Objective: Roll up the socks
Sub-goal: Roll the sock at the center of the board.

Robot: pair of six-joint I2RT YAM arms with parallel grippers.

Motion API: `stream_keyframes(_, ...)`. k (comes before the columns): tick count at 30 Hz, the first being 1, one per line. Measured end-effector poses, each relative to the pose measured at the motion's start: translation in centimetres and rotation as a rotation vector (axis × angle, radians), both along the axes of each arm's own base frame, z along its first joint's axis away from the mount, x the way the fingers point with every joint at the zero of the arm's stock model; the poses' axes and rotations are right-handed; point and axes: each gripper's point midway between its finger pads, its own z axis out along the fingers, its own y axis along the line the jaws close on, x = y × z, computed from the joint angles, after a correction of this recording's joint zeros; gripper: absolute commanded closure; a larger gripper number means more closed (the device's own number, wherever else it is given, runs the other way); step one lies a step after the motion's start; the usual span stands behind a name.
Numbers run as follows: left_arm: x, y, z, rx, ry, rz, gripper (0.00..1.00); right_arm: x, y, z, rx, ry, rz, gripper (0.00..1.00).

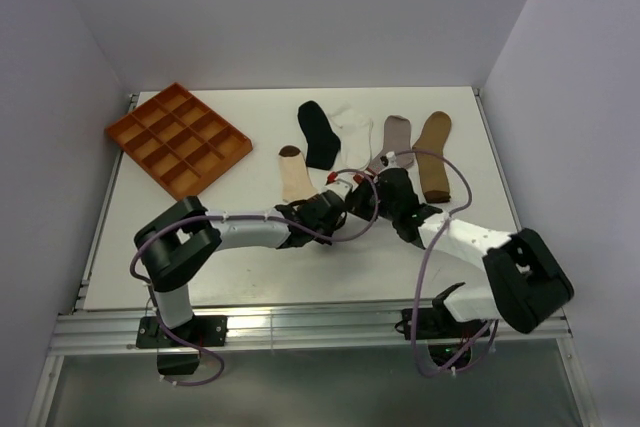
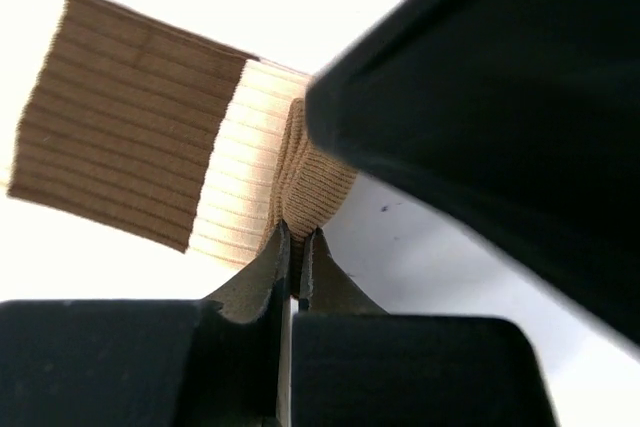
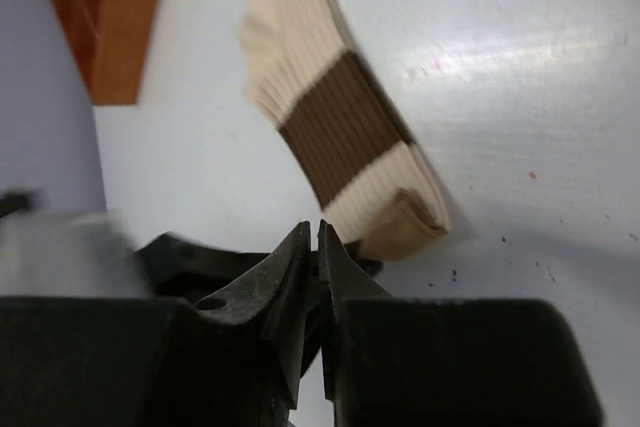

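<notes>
The left gripper [image 2: 296, 239] is pinching the cuff end of the cream brown-banded sock [image 1: 294, 177], lying on the tabletop [image 1: 250, 267] toe at 12 o'clock, cuff at 6, while the right gripper [image 3: 320, 235], jaws nearly together and empty, is hovering just beside that cuff.

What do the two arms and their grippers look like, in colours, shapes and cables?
Both the left arm and the right arm have white tube links between bulky black joints. A thin purple-grey cable loops along each. The left gripper and right gripper have dark, pointed fingers.
</notes>
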Motion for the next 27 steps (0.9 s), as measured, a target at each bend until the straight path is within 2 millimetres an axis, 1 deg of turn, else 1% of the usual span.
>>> stream_keyframes(3, 0.0, -0.3, 0.1, -0.078, 0.08, -0.02, 1.0, 0.7, -0.7, 3.2, 0.001, -0.117, -0.029, 0.83)
stream_keyframes(5, 0.0, -0.5, 0.2, -0.141, 0.143, -0.03, 1.0, 1.1, -1.3, 4.4, -0.01, -0.167, -0.049, 0.82)
stream_keyframes(7, 0.0, -0.6, 0.3, -0.2, 0.206, -0.039, 1.0, 1.2, -1.7, 4.7, -0.026, -0.186, -0.061, 0.82)
stream_keyframes(10, -0.2, -0.6, 0.5, -0.29, 0.312, -0.05, 1.0, 1.1, -2.2, 4.1, -0.058, -0.18, -0.067, 0.81)
stream_keyframes(14, -1.0, -0.8, 0.6, -0.41, 0.459, -0.063, 1.0, 0.3, -2.7, 2.3, -0.087, -0.142, -0.065, 0.8)
stream_keyframes(19, -1.4, 0.1, 0.5, -0.559, 0.628, -0.038, 1.0, -0.5, -2.8, 0.2, -0.122, -0.089, -0.053, 0.8)
stream_keyframes(24, -1.3, 0.9, 0.5, -0.629, 0.726, 0.001, 1.0, -1.1, -2.2, -0.6, -0.133, -0.069, -0.026, 0.78)
stream_keyframes(26, -1.2, 1.1, 0.6, -0.643, 0.745, 0.01, 1.0, -1.4, -2.0, -1.0, -0.14, -0.057, -0.017, 0.76)
stream_keyframes(27, -1.1, 1.1, 0.5, -0.649, 0.755, 0.017, 1.0, -1.6, -2.0, -1.2, -0.144, -0.049, -0.013, 0.74)
